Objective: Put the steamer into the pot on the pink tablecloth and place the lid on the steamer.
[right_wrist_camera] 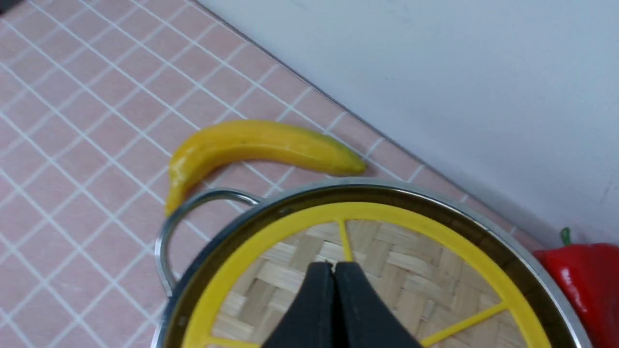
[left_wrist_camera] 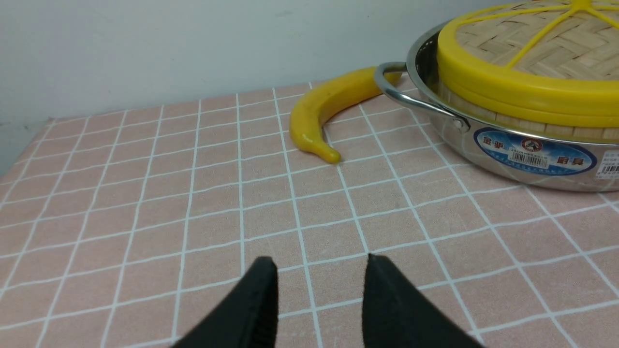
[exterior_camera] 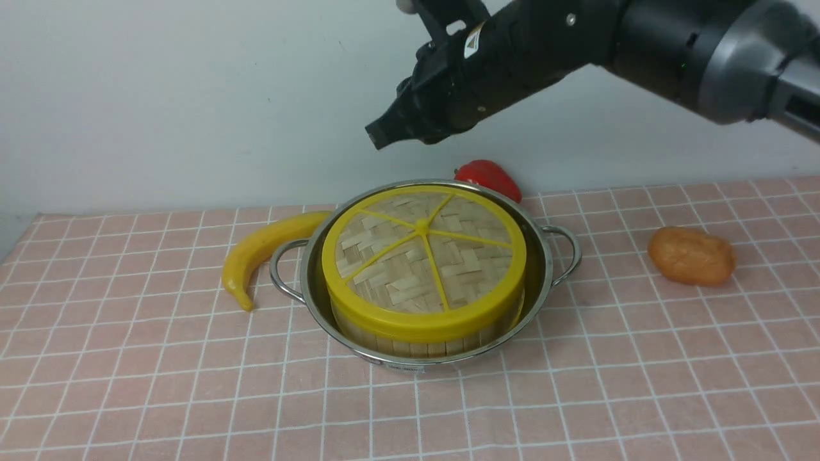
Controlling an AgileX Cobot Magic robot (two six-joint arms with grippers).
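The steel pot (exterior_camera: 544,291) stands on the pink tablecloth (exterior_camera: 128,358). The steamer (exterior_camera: 410,344) sits inside it, only its slatted wall showing. The woven lid (exterior_camera: 423,256) with its yellow rim lies flat on the steamer. My right gripper (exterior_camera: 378,136) hangs well above the lid, shut and empty; in the right wrist view its fingertips (right_wrist_camera: 333,265) meet over the lid (right_wrist_camera: 396,270). My left gripper (left_wrist_camera: 319,263) is open and empty, low over the cloth near the pot (left_wrist_camera: 532,159); it does not show in the front view.
A yellow banana (exterior_camera: 262,250) lies against the pot's left handle. A red pepper (exterior_camera: 490,176) sits behind the pot by the wall. An orange lump (exterior_camera: 692,256) lies to the right. The cloth ends at the back wall.
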